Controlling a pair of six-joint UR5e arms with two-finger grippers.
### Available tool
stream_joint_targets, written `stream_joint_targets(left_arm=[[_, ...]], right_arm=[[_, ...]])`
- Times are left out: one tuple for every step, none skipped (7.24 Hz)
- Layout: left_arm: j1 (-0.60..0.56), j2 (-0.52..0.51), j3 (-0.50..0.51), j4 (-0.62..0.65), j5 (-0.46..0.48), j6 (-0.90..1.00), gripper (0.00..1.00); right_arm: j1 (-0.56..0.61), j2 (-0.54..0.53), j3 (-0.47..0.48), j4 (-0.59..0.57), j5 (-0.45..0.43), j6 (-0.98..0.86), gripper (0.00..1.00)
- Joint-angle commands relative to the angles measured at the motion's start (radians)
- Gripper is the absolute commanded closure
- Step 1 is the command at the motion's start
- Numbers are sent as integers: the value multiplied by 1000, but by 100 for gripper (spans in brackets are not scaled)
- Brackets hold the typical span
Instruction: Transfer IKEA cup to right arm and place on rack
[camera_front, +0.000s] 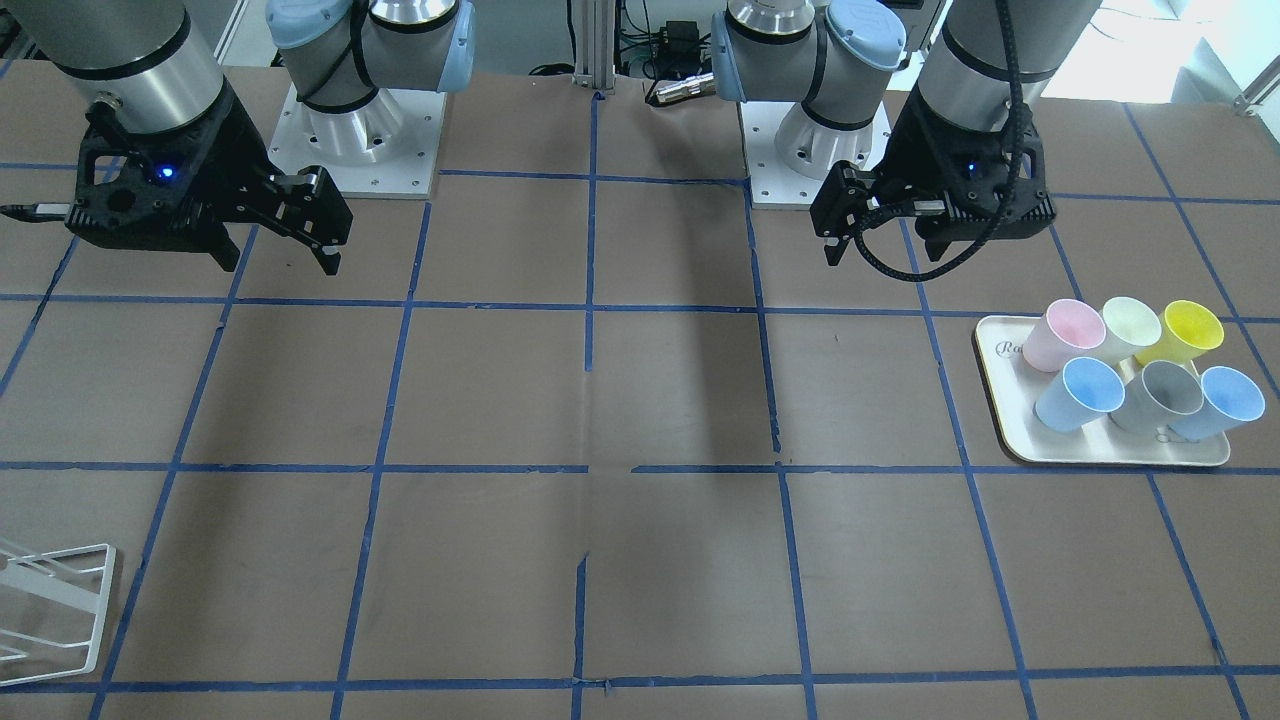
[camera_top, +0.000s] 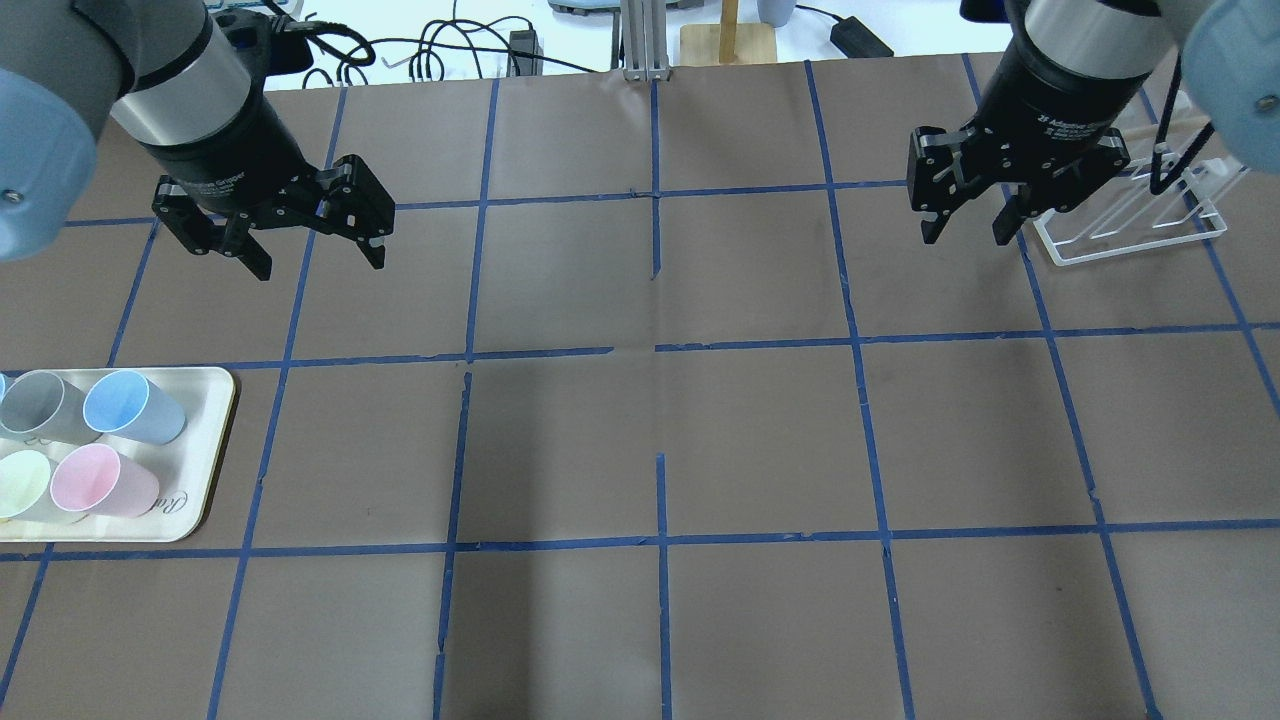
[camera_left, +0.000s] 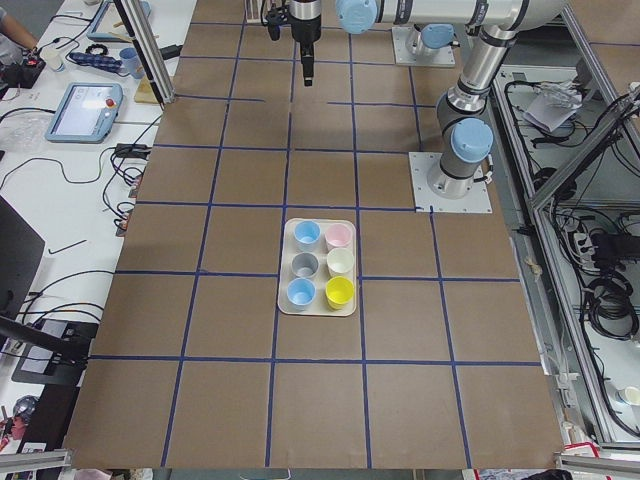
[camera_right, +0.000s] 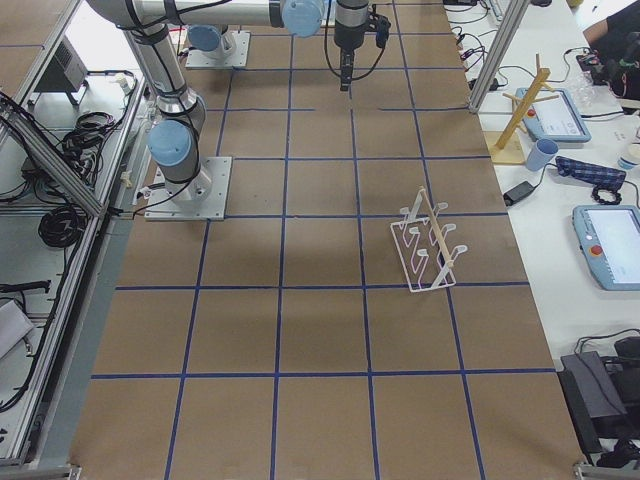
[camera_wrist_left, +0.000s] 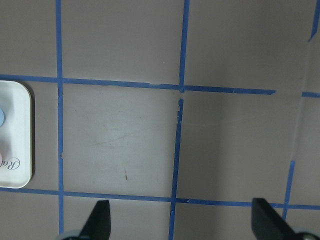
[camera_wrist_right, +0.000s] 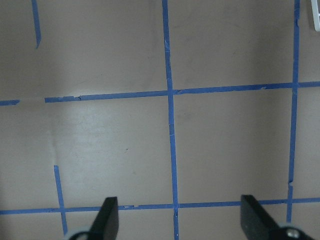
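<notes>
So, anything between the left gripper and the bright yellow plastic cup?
Going in low, yes: pink plastic cup and pale yellow-green cup stand between left gripper and bright yellow cup. From above, nothing visible.

One camera sits across the table (camera_front: 680, 400) from the robot (camera_front: 360, 110), facing it and looking steeply down. Another hangs behind the robot's shoulders, looking forward and down on the same taped squares from the opposite side. Two more stand high and far back at the table's ends, each taking in only its own end. The left-end one has the tray (camera_left: 319, 310) near, and the right-end one has the rack (camera_right: 432, 232) near. A camera on each wrist looks straight down at the table from close by. The left one catches the tray's corner, which the overhead view also shows.
</notes>
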Motion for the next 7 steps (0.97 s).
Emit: stream_joint_targets(left_arm=[[0, -6, 1, 6, 1, 0, 0], [0, -4, 0, 7, 4, 2, 0], [3, -1, 0, 7, 1, 2, 0], [3, -1, 0, 7, -1, 2, 0], [3, 2, 0, 7, -2, 2, 0], [3, 0, 0, 6, -2, 0, 0], [3, -1, -2, 6, -2, 0, 0]], right_arm=[[-2, 5, -1, -20, 2, -12, 0], [-3, 6, 0, -19, -1, -12, 0], [-3, 6, 0, -19, -2, -10, 0], [-3, 6, 0, -19, 1, -12, 0], [-3, 9, 0, -19, 1, -12, 0], [-5, 21, 0, -14, -4, -10, 0], [-5, 23, 0, -19, -1, -10, 0]])
